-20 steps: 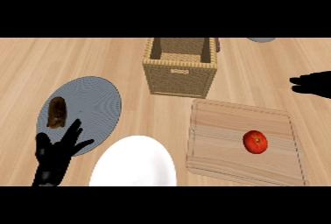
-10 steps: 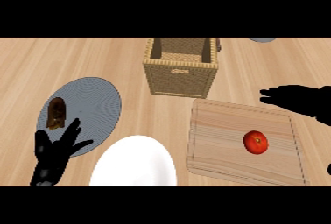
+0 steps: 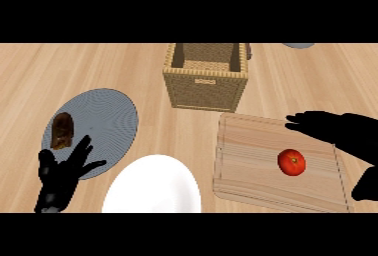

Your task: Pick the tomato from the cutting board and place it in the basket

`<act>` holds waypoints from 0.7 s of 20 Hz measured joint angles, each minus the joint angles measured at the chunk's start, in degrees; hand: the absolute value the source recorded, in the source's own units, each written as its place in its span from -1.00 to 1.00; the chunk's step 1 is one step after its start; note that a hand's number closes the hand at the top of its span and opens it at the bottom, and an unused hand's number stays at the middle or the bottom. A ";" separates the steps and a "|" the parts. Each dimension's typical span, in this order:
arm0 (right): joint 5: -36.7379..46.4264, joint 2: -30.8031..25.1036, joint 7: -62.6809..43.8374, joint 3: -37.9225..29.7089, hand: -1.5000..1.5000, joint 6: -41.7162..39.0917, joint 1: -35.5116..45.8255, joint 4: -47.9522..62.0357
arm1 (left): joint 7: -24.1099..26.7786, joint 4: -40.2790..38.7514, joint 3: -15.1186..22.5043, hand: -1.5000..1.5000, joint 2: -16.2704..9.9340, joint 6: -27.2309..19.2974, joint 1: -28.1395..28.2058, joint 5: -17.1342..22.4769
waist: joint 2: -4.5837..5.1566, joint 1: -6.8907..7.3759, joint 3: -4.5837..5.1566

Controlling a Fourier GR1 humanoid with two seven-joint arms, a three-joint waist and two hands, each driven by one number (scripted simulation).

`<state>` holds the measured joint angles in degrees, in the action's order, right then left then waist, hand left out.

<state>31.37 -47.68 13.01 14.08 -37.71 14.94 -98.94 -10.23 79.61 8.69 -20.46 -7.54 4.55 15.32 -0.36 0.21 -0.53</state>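
The right robot hand (image 3: 336,129) has moved over the cutting board (image 3: 251,165)

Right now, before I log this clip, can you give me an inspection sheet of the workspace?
Surface: light wooden counter, planks running front to back.
Job's things: red tomato lies on the cutting board, untouched; wicker basket stands behind the board, nothing seen inside.
Clutter: grey plate at left with a brown food item on its left edge; white plate at the near edge; a grey object cut off at the top right.
Hands: left hand open, fingers up, resting at lower left; right hand open, over the board's far right corner, apart from the tomato.
Cables: nothing seen.
Surroundings: nothing seen beyond the counter.
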 measured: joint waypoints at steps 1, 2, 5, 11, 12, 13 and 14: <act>0.79 0.35 0.77 0.00 -1.00 0.28 -0.10 0.64 | -1.03 0.05 -0.13 0.00 0.00 -0.09 -0.33 -0.18 | 0.01 0.03 0.00; 1.73 0.78 1.50 0.08 -1.00 0.89 -0.38 1.42 | -1.51 1.08 0.00 0.00 0.19 -0.32 0.23 -0.38 | 0.01 0.06 0.04; 5.17 3.35 2.84 1.48 -1.00 4.08 -1.89 3.26 | -0.63 0.80 -0.51 0.00 0.36 0.59 0.40 -0.60 | 0.03 0.01 0.09; 9.22 6.39 5.20 1.77 -1.00 6.16 -1.34 7.27 | -0.46 1.14 -0.89 0.00 1.68 0.02 0.82 -2.23 | -0.04 0.10 -0.06; 9.50 6.87 5.25 1.70 -1.00 5.87 -1.14 7.30 | -1.33 1.58 -0.93 0.00 1.72 -0.22 0.82 -2.47 | -0.04 0.09 -0.03; 10.03 7.63 4.89 1.80 -1.00 5.96 -1.46 7.11 | -1.17 1.93 -1.12 0.00 1.72 0.21 1.14 -2.39 | -0.03 0.04 0.03; 10.60 8.34 5.32 1.96 -1.00 6.45 -1.30 8.14 | -1.09 2.44 -1.14 0.00 1.79 0.63 1.56 -2.22 | -0.02 0.08 0.07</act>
<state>41.97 -39.33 18.33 16.04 -31.26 13.64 -90.80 -11.32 82.05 7.55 -18.67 -6.90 6.11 13.10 -0.38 0.28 -0.46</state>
